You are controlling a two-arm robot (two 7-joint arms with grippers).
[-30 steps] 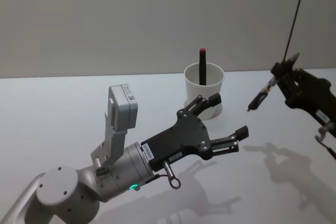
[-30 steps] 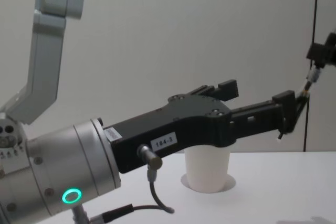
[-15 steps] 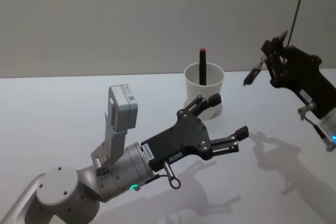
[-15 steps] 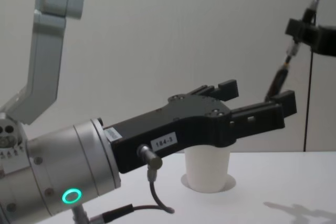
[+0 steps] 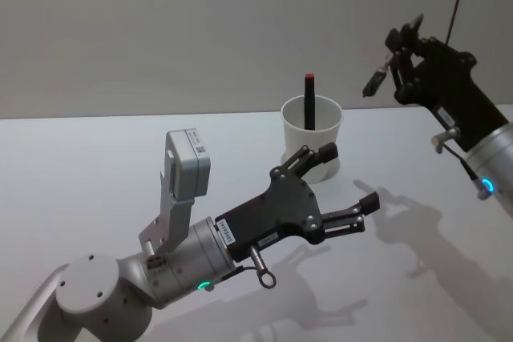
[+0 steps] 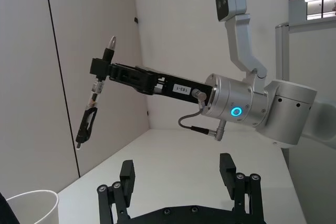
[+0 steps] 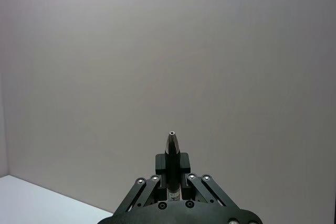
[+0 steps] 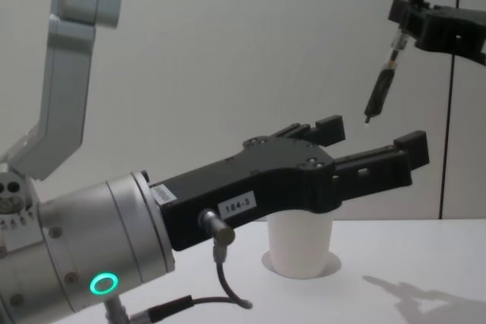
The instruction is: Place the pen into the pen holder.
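Head view: right gripper (image 5: 394, 60) raised right of pen holder (image 5: 312, 138) on tabletop (image 5: 96, 166), fingers pinching pen (image 5: 374, 82). Chest view: left gripper (image 8: 364, 149) idle before holder, fingers spread; pen tilted, likely to strike rim unless straightened.

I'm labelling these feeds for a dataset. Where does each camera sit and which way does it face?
Head view: high, looking down at the white cup, left pincer open, right pincer holding a dark pen.
Chest view: low, looking across; left pincer large, cup behind.
Left wrist view: from the left arm, facing the right arm and pen.
Right wrist view: along its own pincer, at the wall.
All four share the pen.
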